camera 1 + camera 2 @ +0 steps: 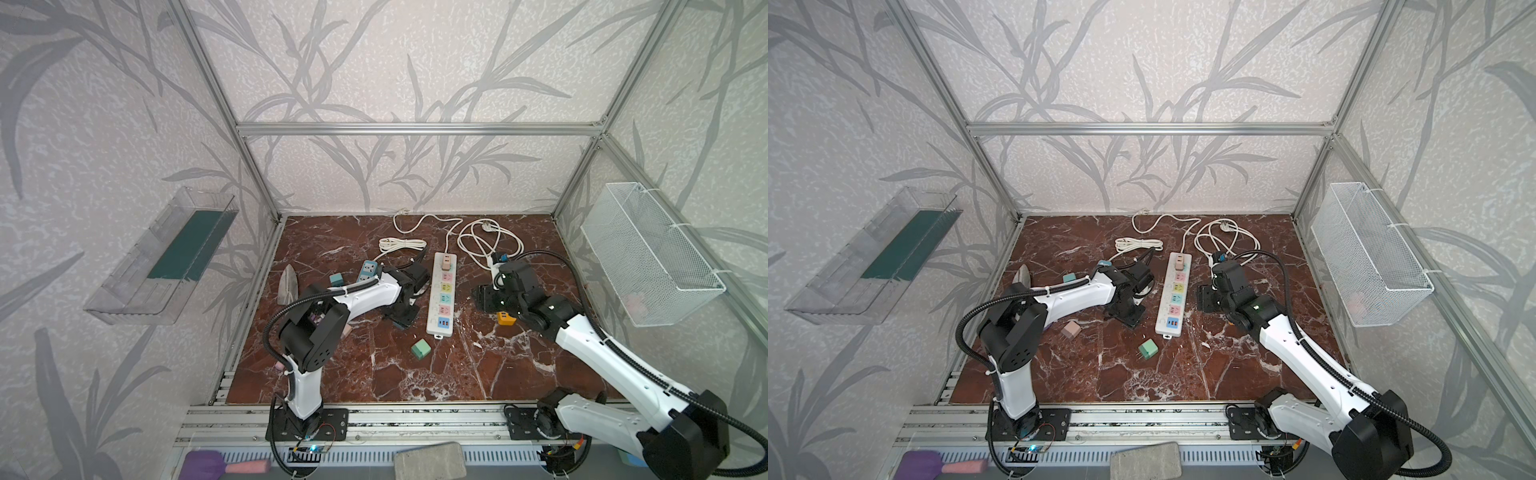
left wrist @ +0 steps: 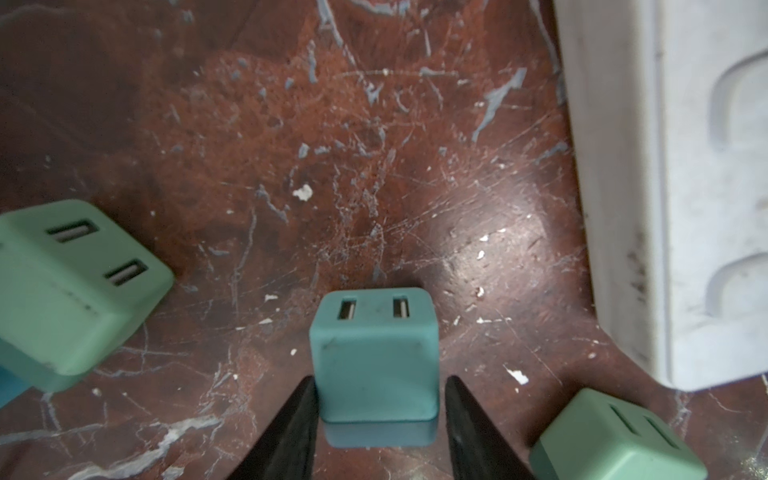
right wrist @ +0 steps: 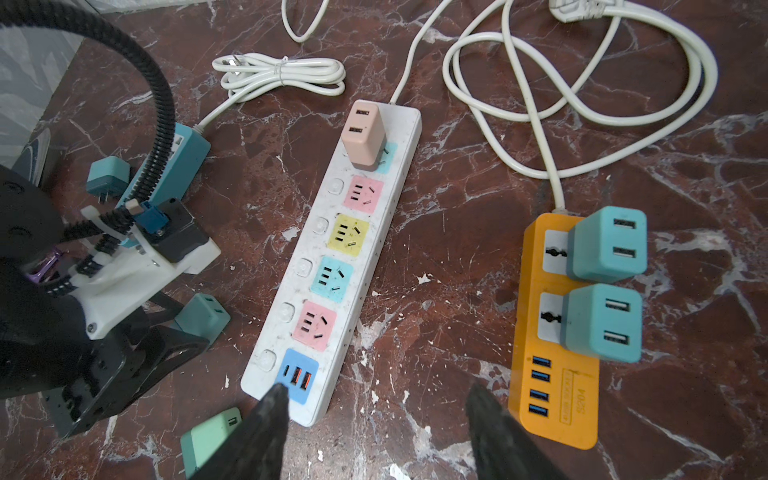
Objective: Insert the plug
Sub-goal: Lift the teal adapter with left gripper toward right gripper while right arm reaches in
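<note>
Now, the marbled desk [image 1: 478,374] is seen across the lower middle of both top views, with the white power strip [image 1: 442,295] laid at its centre. The right tool [image 3: 376,390] is held spread wide, with nothing gripped. Left of the strip, the left tool [image 2: 379,380] is set closely about the teal plug [image 2: 374,353], which stands on the desk; whether it is pinched cannot be told.

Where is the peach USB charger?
In the right wrist view the peach USB charger stands plugged into the white power strip at its cord end, beside the pink socket; mid-table in both top views.
</note>
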You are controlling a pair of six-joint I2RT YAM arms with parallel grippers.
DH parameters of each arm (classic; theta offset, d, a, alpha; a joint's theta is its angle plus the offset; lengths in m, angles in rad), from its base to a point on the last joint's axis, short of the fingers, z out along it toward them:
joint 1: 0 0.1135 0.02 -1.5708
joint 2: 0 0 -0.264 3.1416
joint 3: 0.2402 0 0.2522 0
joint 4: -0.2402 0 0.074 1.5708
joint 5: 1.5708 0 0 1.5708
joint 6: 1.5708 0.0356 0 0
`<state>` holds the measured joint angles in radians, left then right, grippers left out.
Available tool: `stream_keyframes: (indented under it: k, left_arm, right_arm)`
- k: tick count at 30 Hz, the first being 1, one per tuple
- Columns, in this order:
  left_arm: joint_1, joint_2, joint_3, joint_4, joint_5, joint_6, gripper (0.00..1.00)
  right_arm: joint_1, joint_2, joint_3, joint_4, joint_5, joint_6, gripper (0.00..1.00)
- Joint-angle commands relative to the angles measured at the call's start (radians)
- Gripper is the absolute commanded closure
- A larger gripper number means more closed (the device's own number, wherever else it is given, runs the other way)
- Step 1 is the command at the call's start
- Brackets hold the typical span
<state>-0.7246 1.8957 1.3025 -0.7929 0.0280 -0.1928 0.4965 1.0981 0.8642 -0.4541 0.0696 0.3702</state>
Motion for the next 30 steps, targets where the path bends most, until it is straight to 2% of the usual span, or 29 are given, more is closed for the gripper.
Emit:
stream_keyframes:
  k: [1, 6, 8, 10, 14, 17, 19, 20, 24, 25, 28, 29, 30]
  left_arm:
    - [-0.001, 0.03, 0.01, -0.022, 0.009, 0.013, 0.51]
    - [-0.002, 0.037, 0.004, -0.017, 0.0, 0.013, 0.51]
    - [-0.003, 0.039, 0.004, -0.017, 0.002, 0.017, 0.57]
    - [-0.003, 0.039, 0.009, -0.016, 0.008, 0.015, 0.68]
    - [-0.003, 0.001, 0.01, 0.005, 0.021, 0.011, 0.81]
    - [-0.01, -0.091, 0.006, 0.047, 0.026, 0.013, 0.86]
    - [-0.018, -0.185, -0.007, 0.115, 0.001, 0.023, 0.97]
    - [-0.024, -0.225, -0.017, 0.16, -0.012, 0.035, 1.0]
    - [-0.052, -0.406, -0.173, 0.507, 0.01, 0.172, 1.0]
    - [-0.057, -0.446, -0.254, 0.648, 0.029, 0.21, 1.0]
    - [-0.063, -0.515, -0.465, 1.043, 0.063, 0.299, 1.0]
    - [-0.064, -0.526, -0.51, 1.127, 0.068, 0.311, 1.0]
    - [-0.065, -0.539, -0.55, 1.184, 0.079, 0.317, 1.0]
  right_arm:
    - [-0.004, -0.017, -0.014, -0.02, -0.001, 0.008, 0.32]
    - [-0.003, -0.024, -0.016, -0.022, 0.002, 0.01, 0.32]
    - [-0.003, -0.024, -0.016, -0.021, 0.002, 0.013, 0.32]
    - [-0.003, -0.023, -0.017, -0.02, -0.002, 0.023, 0.35]
    - [-0.003, -0.03, -0.022, -0.02, -0.016, 0.037, 0.35]
    - [-0.003, -0.042, -0.014, -0.031, -0.02, 0.035, 0.37]
    - [-0.003, -0.047, 0.0, -0.039, -0.037, 0.028, 0.45]
    - [-0.004, -0.047, 0.009, -0.042, -0.048, 0.024, 0.51]
    - [-0.003, -0.043, 0.047, -0.045, -0.104, 0.036, 0.96]
    - [-0.003, -0.04, 0.056, -0.041, -0.128, 0.043, 1.0]
    - [-0.001, -0.028, 0.081, -0.026, -0.212, 0.057, 1.0]
    - [0.0, -0.023, 0.087, -0.019, -0.241, 0.061, 0.99]
    - [0.001, -0.015, 0.087, 0.001, -0.288, 0.065, 0.89]
